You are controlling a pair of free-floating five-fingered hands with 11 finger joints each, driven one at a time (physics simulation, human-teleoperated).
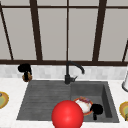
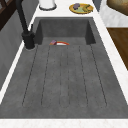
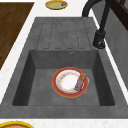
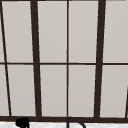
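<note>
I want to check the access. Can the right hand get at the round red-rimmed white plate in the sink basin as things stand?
Probably yes. The right hand shows right beside the round red-rimmed white plate in the dark grey sink basin, and nothing stands between them. A small purple object lies on the plate.

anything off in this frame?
Yes. A big red ball sits at the front edge of the sink in the front view, hiding part of the plate. A small packet lies across that plate's rim. The left robot hand hovers by the back wall.
</note>
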